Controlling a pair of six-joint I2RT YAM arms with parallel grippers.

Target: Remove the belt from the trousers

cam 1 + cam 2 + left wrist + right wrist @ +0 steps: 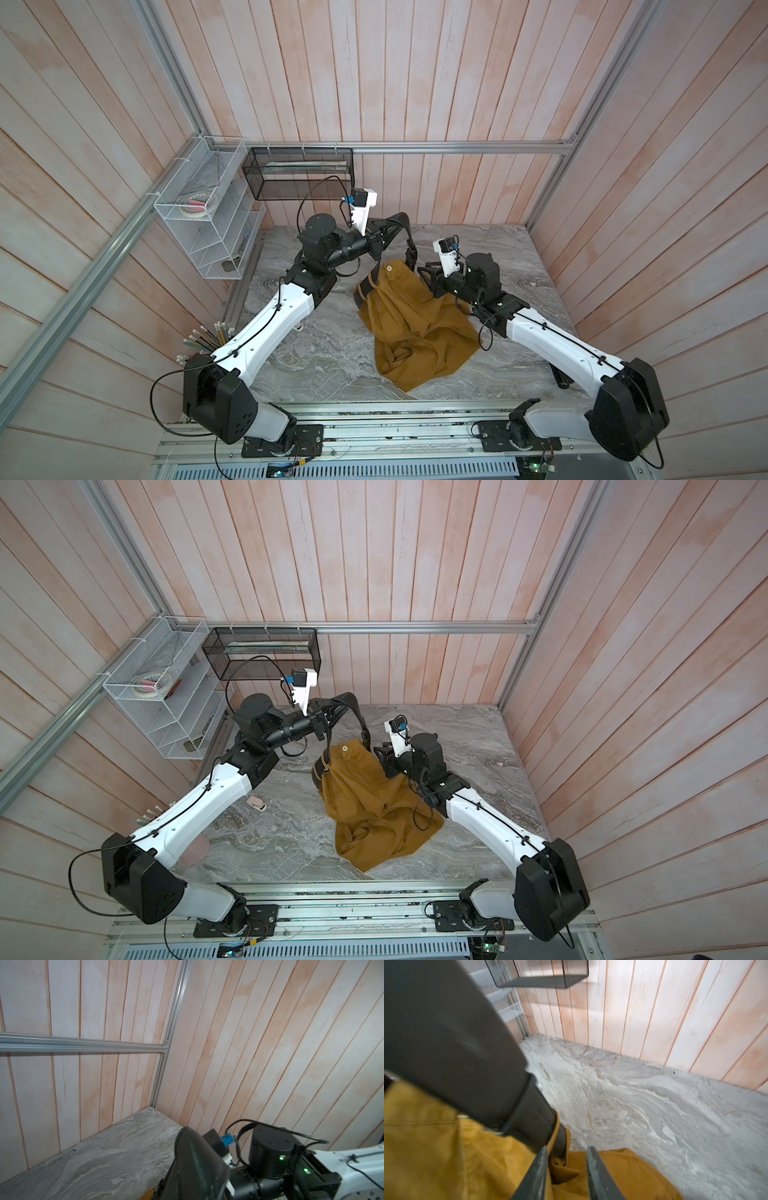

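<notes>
Currently left gripper (388, 230) clamps the belt (404, 220) hoisted at 12 o'clock of the trousers (415, 332), right gripper (568, 1153) jaws part-open at their 2 o'clock, so unpinned trousers may ride up with the threaded belt.

Walled on three sides with pale, pink-stained planks (415, 62), evenly lit. Hung at the back: a black mesh basket (297, 172), tied under an aluminium rail (457, 147) running off to its right. Just left of the basket, by the corner, a white wire rack (208, 216). Below the basket, a grey marbled tabletop (316, 357) with pale veining.
</notes>
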